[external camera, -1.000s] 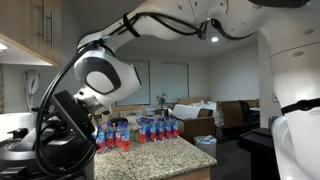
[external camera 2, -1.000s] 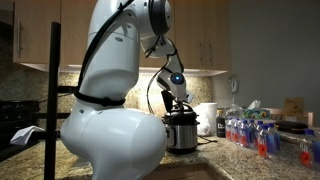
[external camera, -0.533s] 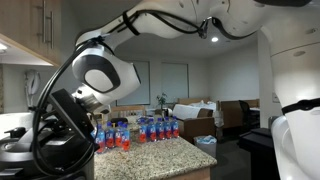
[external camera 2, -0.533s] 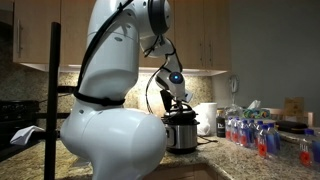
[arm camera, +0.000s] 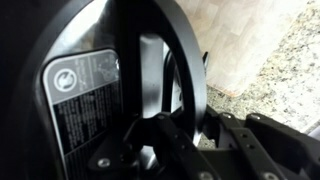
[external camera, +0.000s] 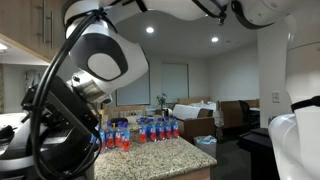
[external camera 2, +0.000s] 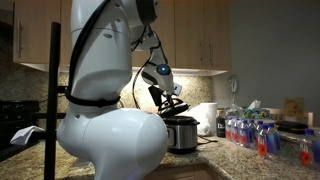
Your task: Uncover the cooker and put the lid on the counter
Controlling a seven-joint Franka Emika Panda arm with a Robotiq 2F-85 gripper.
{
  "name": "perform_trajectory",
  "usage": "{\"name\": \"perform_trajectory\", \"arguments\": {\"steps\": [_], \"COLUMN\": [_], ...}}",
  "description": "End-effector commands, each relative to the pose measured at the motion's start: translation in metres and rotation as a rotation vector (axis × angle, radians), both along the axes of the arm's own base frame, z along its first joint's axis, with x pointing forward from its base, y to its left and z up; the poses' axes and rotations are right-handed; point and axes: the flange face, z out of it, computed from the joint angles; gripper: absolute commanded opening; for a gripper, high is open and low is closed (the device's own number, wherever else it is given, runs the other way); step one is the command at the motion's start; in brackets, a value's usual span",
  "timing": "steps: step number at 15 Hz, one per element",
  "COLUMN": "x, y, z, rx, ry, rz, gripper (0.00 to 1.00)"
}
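The pincer (arm camera: 172, 138) was clenched on the lid (arm camera: 85, 95) at its central handle. The disc was tilted and filled the wrist view just ahead of the pincer. The cooker (external camera 2: 181, 134) stood open below the pincer and a little to one side, with the lid clear of its rim. The counter (arm camera: 285, 60) showed past the lid's edge — lower than the pincer and off to the side. Judged next move: carry sideways away from the cooker, then down — level the disc so it lands flat.
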Motion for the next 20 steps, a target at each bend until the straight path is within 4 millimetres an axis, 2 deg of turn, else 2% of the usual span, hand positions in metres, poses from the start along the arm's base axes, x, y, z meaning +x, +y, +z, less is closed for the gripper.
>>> {"name": "perform_trajectory", "arguments": {"steps": [1,5,13,20], "x": [-0.013,0.009,0.036,0.059], "y": [-0.013,-0.033,-0.105,-0.165], "z": [0.025,0.023,0.091,0.111], "rx": [0.028,0.056,0.153,0.178], "ry": [-0.014,0.037,-0.039,-0.076], "rz": [-0.002,-0.030,-0.061,-0.126], "gripper": [0.07,0.06,0.06,0.06]}}
